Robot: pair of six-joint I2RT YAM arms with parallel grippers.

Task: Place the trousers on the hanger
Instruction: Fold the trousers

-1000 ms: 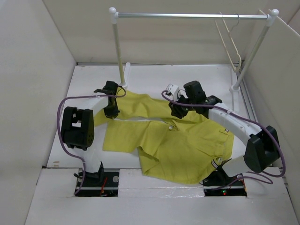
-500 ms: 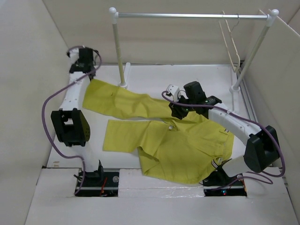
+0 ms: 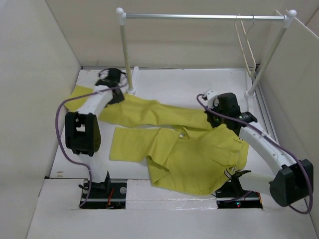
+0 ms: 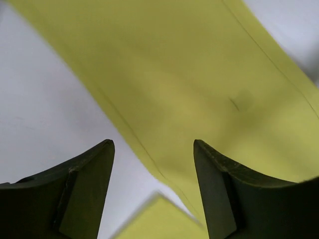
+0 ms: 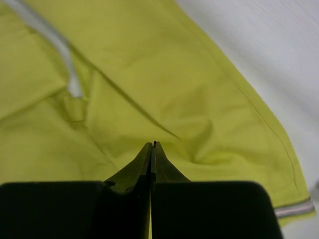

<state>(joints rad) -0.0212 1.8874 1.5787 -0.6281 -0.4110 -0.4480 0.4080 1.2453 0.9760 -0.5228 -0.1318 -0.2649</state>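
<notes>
Trousers point(image 3: 194, 154) lie flat on the desk point(image 3: 174, 84), waist toward the near right. One leg runs out to the far-left corner; the other lies closer in, parallel to it.

Right tool point(image 3: 215, 119) sits at the inner end of the far leg. In the wrist view its tips point(image 5: 153, 145) are pressed together and creases in the cloth point(image 5: 124, 64) run toward them. Judged to be shut on nothing, above the cloth.

Left tool point(image 3: 113, 84) hovers over the outer part of the same leg, close to the rail's left post point(image 3: 124, 55). Its wrist view shows the fingers apart point(image 4: 152, 144) with nothing between them, and the leg's hem edge point(image 4: 189, 74) crosses diagonally below. Likely placed to smooth or re-grip the leg.

Hanger point(image 3: 247, 45) hangs empty at the right end of the rail point(image 3: 199, 16), well apart from the garment.

Open room: bare desk between the far leg and the back wall. The left post crowds the left arm, and the side walls are near both elbows.
</notes>
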